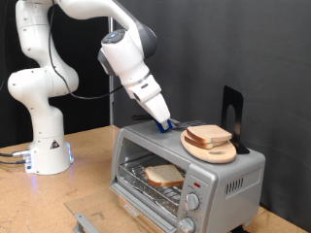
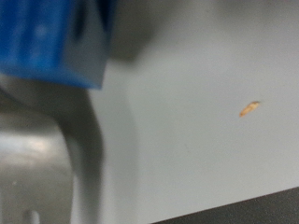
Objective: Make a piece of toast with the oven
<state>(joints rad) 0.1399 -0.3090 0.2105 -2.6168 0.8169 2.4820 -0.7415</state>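
The silver oven (image 1: 228,180) stands at the exterior view's lower right with its glass door (image 1: 95,219) dropped open. The piece of toast (image 1: 163,175), pale with a tan crust, lies flat on the wire rack inside. My gripper (image 1: 167,123) with blue fingers hangs just over the oven's top, to the exterior view's left of the wooden plate, and a metal utensil lies between its fingers. The wrist view shows one blurred blue finger pad (image 2: 47,37) close above the oven's grey top (image 2: 187,140), with a small crumb (image 2: 249,109) on it.
A round wooden plate (image 1: 210,151) with stacked bread slices (image 1: 208,135) sits on the oven's top. A black stand (image 1: 231,112) rises behind it. Two round knobs (image 1: 192,204) sit at the oven's front right. The robot base (image 1: 47,146) stands on the wooden table (image 1: 87,155).
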